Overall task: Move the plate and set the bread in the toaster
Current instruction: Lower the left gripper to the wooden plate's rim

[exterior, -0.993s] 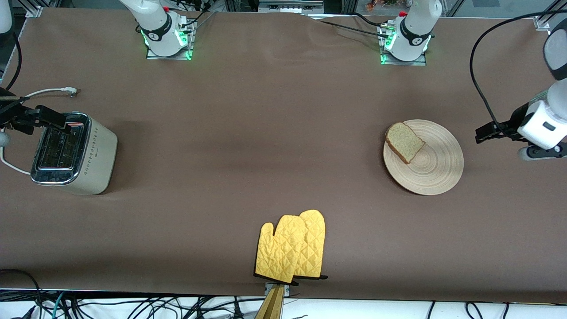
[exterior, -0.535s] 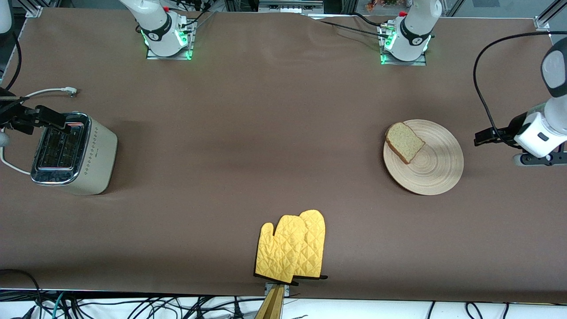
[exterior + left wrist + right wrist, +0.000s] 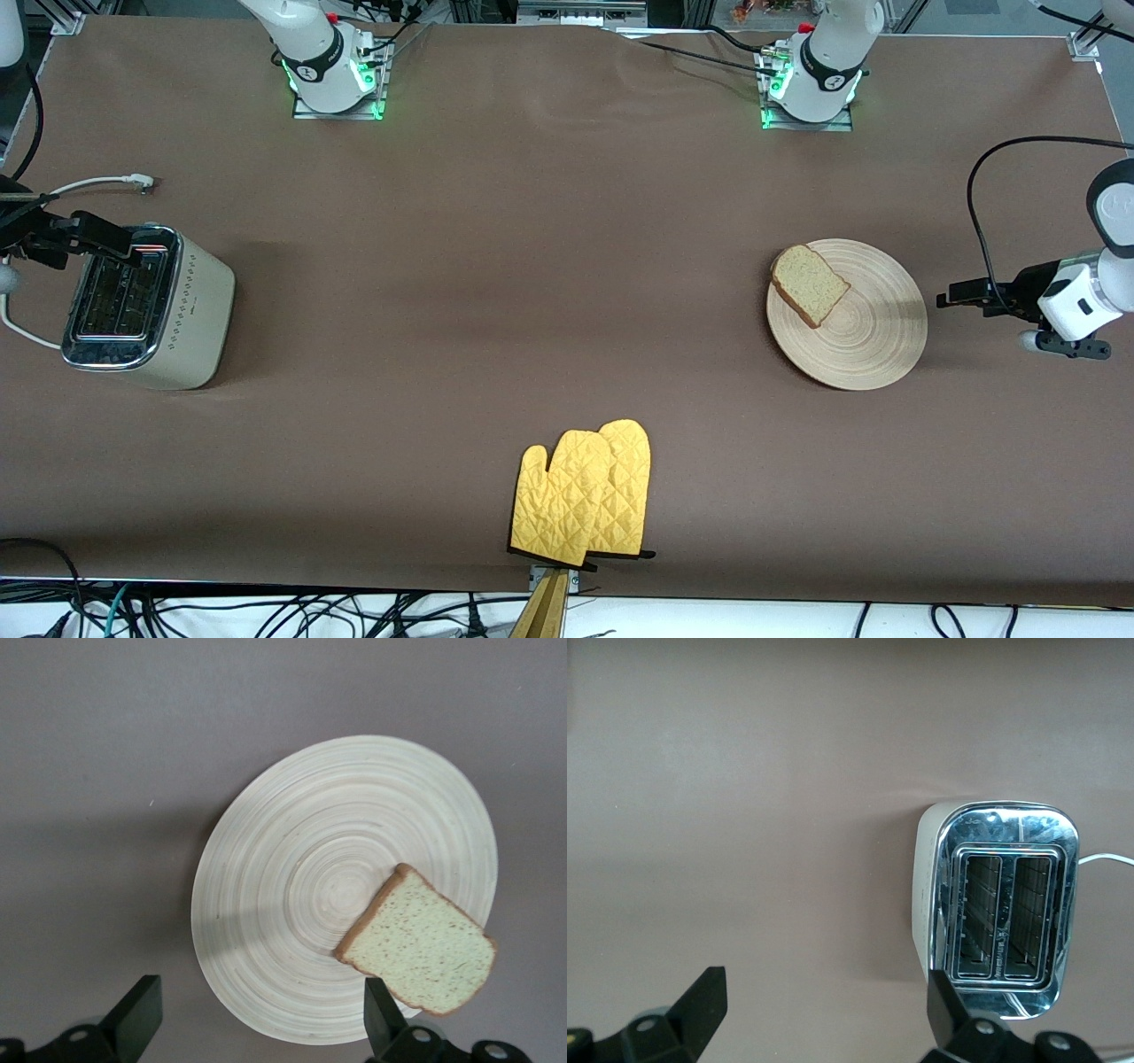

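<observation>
The wooden plate lies toward the left arm's end of the table. The bread lies on the part of its rim that is farther from the front camera, toward the right arm's end. My left gripper is open, well above the table beside the plate at the left arm's end and apart from it. In the left wrist view one finger is left of the plate and the other overlaps the plate's edge by the bread. The cream toaster stands at the right arm's end. My right gripper is open and hovers over the toaster's end.
Two yellow oven mitts lie by the table's front edge at the middle. The toaster's white cord lies farther from the front camera than the toaster. A black cable loops off the left arm.
My left gripper has come down beside the plate and moved lower in the front view. The right arm, plate, bread and toaster have not moved.
</observation>
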